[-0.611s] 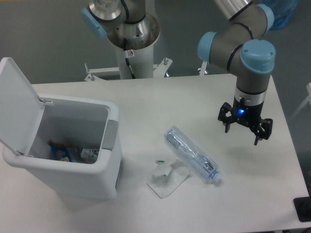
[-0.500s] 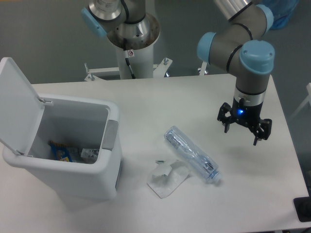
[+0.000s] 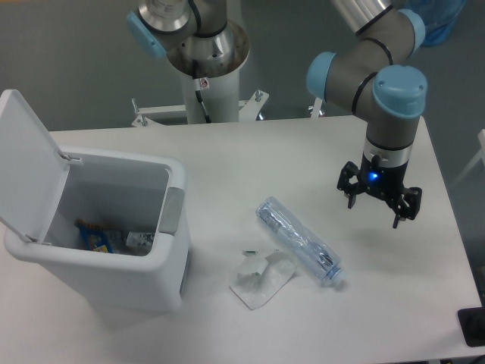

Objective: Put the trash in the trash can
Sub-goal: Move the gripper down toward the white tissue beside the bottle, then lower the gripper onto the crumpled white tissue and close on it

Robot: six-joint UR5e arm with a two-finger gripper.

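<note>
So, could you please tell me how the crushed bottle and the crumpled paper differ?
The crushed bottle is clear plastic; the crumpled paper is opaque white. The bottle is long and lies diagonally; the paper is a smaller, flatter sheet. Both rest on the table, outside the trash can, touching each other.

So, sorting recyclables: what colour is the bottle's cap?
Light blue, on the bottle end nearest the camera; the only view.

- White rectangular table (image 3: 303, 144) carries all items.
- White plastic trash can (image 3: 121, 250), flip lid raised, at left.
- Crushed clear plastic bottle (image 3: 298, 240) lying near centre.
- Crumpled white paper-like sheet (image 3: 261, 279) touching the bottle's near side.
</note>
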